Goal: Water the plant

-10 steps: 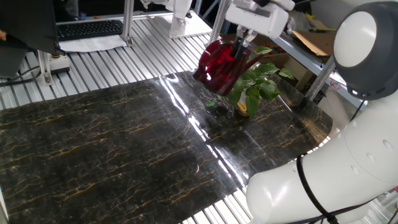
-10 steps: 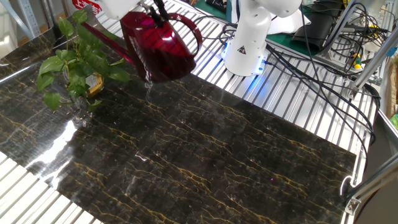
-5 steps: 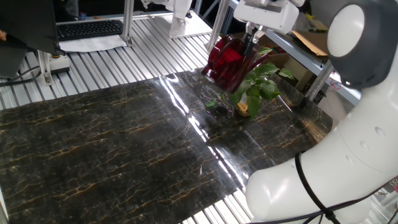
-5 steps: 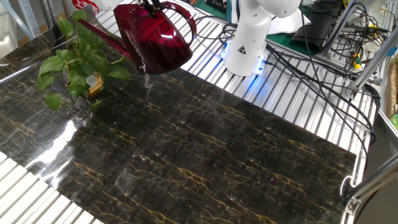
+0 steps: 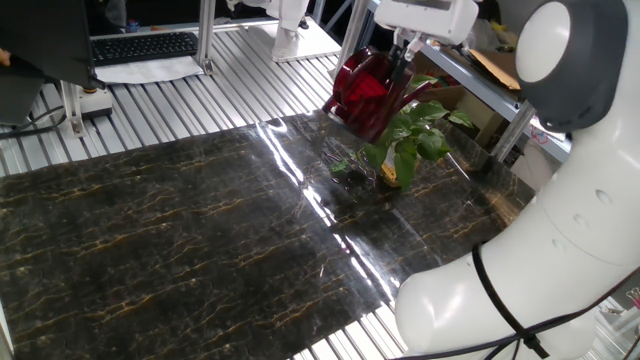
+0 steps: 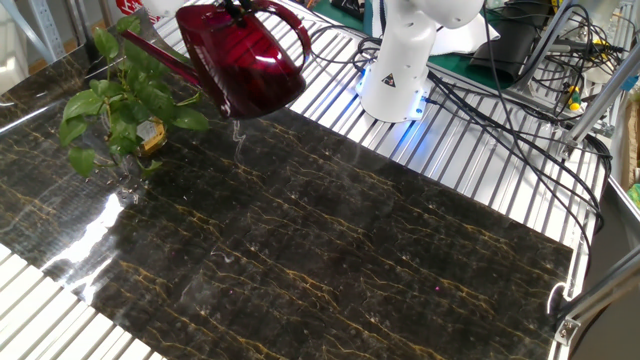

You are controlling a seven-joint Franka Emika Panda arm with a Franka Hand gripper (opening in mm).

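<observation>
— Gripping the watering can (image 6: 240,62) by its top handle, our claw (image 5: 404,62) was clamped shut on it, and we held the can tilted in the air, spout still slanting up among the leaves of the plant (image 5: 407,140).

— The plant stood near the bench (image 6: 330,250) corner. We judged a slow tilt best, keeping the spout over the pot. We could read no label or writing anywhere.

Most of the desk (image 6: 330,250) lies bare, giving open passage across its middle and near side. At one far corner, the plant (image 6: 120,100) and the raised watering can (image 6: 240,60) crowd together, its spout reaching among the leaves.
</observation>
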